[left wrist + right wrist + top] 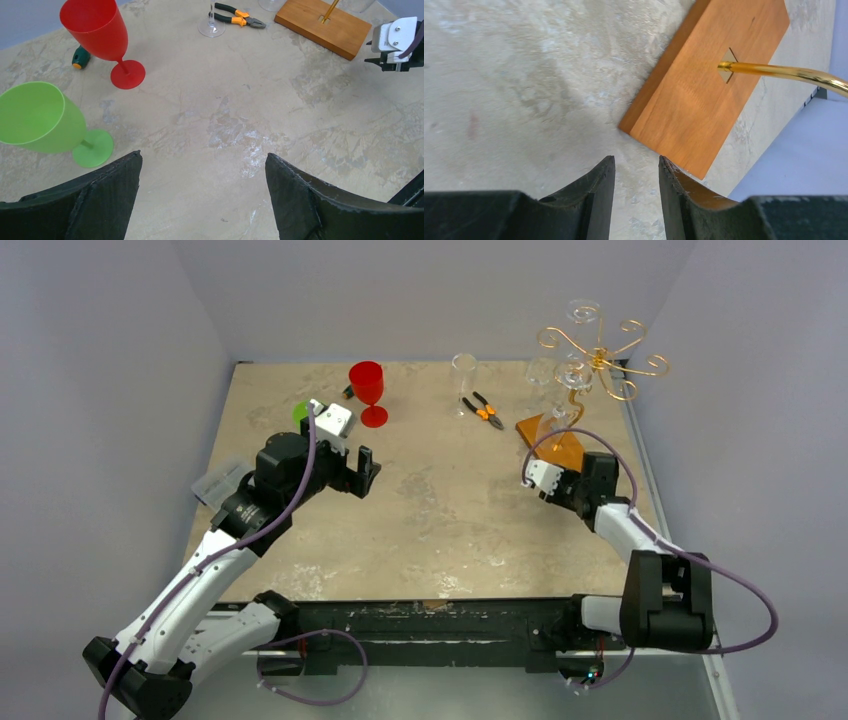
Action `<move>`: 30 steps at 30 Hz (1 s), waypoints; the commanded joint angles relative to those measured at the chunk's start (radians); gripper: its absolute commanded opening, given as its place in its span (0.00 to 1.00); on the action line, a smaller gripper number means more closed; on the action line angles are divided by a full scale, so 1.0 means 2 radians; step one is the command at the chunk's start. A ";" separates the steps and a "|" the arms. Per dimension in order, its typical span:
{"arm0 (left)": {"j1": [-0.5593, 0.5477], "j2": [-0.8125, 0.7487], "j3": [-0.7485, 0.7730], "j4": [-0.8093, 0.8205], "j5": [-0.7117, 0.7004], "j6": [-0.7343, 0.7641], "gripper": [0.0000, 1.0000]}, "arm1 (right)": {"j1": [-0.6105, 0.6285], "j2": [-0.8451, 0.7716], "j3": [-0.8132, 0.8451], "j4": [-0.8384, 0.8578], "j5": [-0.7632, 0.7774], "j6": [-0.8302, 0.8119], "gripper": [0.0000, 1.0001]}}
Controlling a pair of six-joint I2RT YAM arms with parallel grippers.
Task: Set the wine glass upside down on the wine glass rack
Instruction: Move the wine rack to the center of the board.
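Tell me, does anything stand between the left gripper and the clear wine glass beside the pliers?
Nothing visible does. Bare table lies between the left gripper and the clear wine glass. The red goblet stands off to the left, the pliers to the right.

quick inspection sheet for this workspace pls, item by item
surface: beige mottled table, pale worn patches, no spill seen
job's things: wine glass rack on wooden base, far right, clear glasses on it; red glass, green glass, clear glass standing on the table
clutter: orange pliers, green-handled screwdriver
end effectors: left end effector wide open, empty; right end effector narrowly open, empty, beside the base
cables: purple cable along each arm
surroundings: grey walls on three sides
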 commanded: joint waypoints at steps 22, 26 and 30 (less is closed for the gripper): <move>0.007 0.318 0.262 0.100 0.142 -0.316 0.89 | -0.006 -0.158 0.015 -0.285 -0.098 0.003 0.41; 0.007 0.390 0.328 0.093 0.141 -0.326 0.88 | -0.007 -0.165 0.033 -0.341 -0.138 0.004 0.41; 0.007 0.390 0.337 0.079 0.118 -0.300 0.88 | -0.004 -0.170 0.048 -0.416 -0.194 -0.023 0.41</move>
